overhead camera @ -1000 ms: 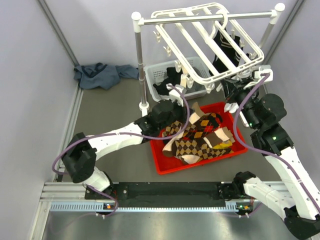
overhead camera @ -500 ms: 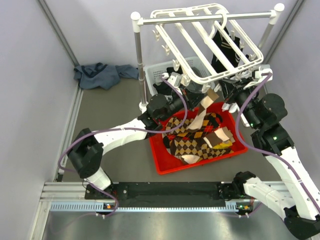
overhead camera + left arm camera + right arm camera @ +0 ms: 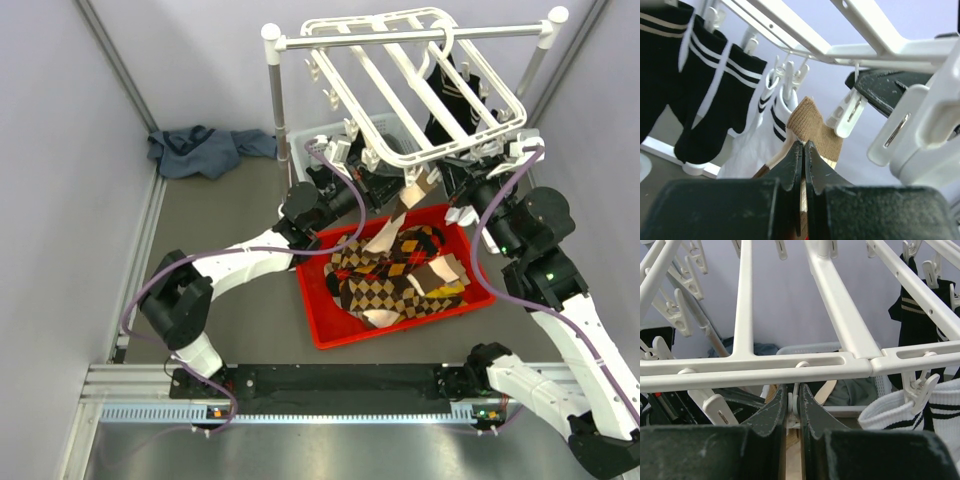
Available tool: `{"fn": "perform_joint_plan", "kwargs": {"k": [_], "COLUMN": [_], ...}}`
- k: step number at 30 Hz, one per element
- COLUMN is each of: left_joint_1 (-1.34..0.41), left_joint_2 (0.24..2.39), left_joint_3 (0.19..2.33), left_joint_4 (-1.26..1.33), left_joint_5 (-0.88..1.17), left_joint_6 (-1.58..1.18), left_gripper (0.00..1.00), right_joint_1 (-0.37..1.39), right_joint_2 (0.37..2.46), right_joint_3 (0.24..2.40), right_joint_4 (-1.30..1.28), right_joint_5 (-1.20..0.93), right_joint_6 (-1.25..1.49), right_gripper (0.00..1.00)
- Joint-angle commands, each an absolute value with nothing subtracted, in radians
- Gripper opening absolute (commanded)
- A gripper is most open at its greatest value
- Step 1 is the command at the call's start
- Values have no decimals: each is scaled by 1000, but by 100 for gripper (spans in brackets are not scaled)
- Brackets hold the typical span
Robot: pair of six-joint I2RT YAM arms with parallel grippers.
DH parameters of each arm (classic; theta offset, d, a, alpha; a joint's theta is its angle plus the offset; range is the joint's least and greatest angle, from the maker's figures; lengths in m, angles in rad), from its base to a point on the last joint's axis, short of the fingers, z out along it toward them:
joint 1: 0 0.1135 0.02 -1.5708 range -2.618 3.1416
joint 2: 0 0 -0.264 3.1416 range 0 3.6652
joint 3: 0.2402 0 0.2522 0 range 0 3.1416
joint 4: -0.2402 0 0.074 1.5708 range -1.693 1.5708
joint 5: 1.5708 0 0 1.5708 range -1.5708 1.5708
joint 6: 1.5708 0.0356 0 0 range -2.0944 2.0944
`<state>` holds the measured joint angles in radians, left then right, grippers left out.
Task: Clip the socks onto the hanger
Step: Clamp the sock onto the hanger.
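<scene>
My left gripper [image 3: 398,200] is shut on a brown and tan argyle sock [image 3: 390,230], holding it up under the front edge of the white hanger [image 3: 470,140]. In the left wrist view the sock's tan cuff [image 3: 812,127] sticks up past the closed fingertips [image 3: 803,146], next to a dangling clip [image 3: 850,112]. My right gripper [image 3: 452,172] is shut on a white clip [image 3: 794,405] hanging from the hanger's front bar [image 3: 765,365]. More argyle socks [image 3: 400,275] lie piled in the red bin [image 3: 325,335].
White socks with black stripes [image 3: 775,110] and black socks [image 3: 715,95] hang clipped on the hanger. The hanger hangs on a rack of white posts [image 3: 272,100] and a rod. A white basket [image 3: 320,150] stands behind the bin. A blue cloth [image 3: 200,150] lies at the back left.
My left arm has lifted the sock out of the red bin, up and back to the hanger's front edge. The right gripper has stayed on its clip.
</scene>
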<state>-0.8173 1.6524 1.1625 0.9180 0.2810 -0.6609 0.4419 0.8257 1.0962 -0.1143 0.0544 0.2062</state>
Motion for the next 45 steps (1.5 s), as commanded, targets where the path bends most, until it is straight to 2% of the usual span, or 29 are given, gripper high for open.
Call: {"fn": "perform_joint_plan", "kwargs": {"k": [1, 10, 45], "left_joint_1": [-810, -804, -802], "left_joint_2": [1674, 1692, 1692], "left_joint_3": [1198, 1201, 1241], "left_joint_4": [1043, 1129, 1143], "left_joint_5": [368, 399, 408], "left_joint_6": [-695, -733, -721], "left_gripper": [0, 0, 0], "right_joint_1": [442, 442, 442], "right_joint_2": [818, 827, 824], "right_joint_3": [1124, 1106, 1095], "right_joint_4": [-127, -97, -63], "right_joint_5": [3, -32, -83], "right_joint_6": [232, 290, 334], "right_gripper": [0, 0, 0]}}
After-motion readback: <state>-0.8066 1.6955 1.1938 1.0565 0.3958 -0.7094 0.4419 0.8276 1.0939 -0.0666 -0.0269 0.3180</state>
